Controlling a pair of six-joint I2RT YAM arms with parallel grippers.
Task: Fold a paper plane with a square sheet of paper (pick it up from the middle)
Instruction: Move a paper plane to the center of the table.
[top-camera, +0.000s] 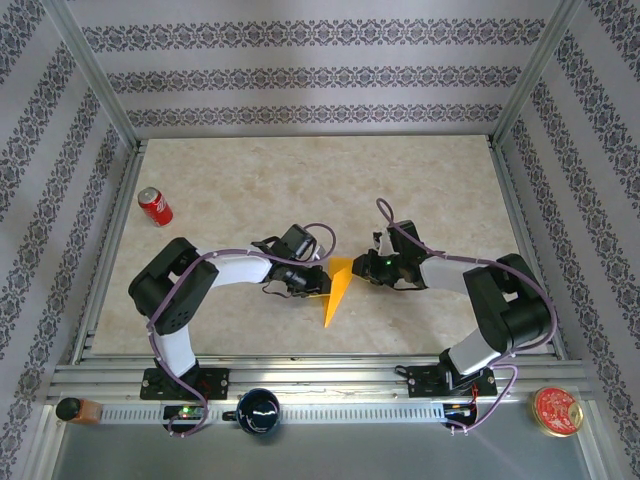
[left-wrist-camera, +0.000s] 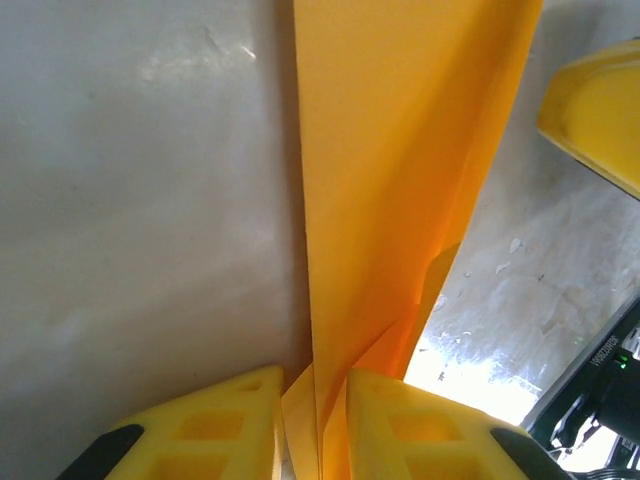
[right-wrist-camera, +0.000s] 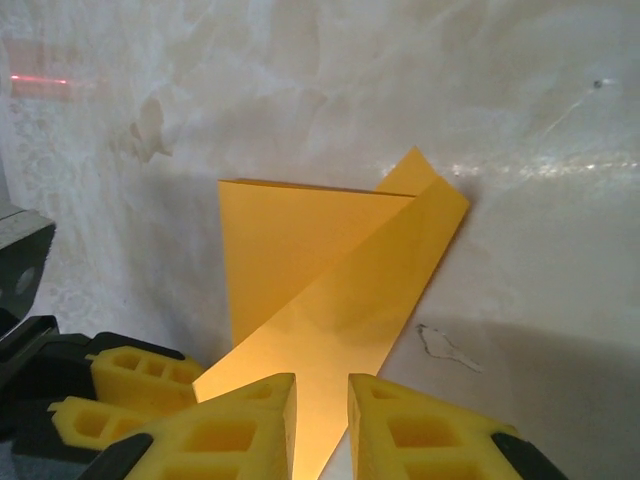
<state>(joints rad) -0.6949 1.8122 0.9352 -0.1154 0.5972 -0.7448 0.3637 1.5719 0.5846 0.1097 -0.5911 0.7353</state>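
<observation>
plane (top-camera: 338, 292) mid-frame; long axis upper right to lower left, tip low | left gripper (top-camera: 318, 284) part open around its left edge; right gripper (top-camera: 362, 268) part open at its top end | you have both arms equally near

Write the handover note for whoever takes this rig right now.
Left gripper: part open around the paper plane's folded edge.
Right gripper: part open at the same paper from the opposite side.
Paper: between the two grippers, tip pointing toward the robot's side.
Done: sheet folded into a narrow pointed shape with overlapping flaps.
To do: probably the final creases and spreading the wings, then set it down and release.
</observation>
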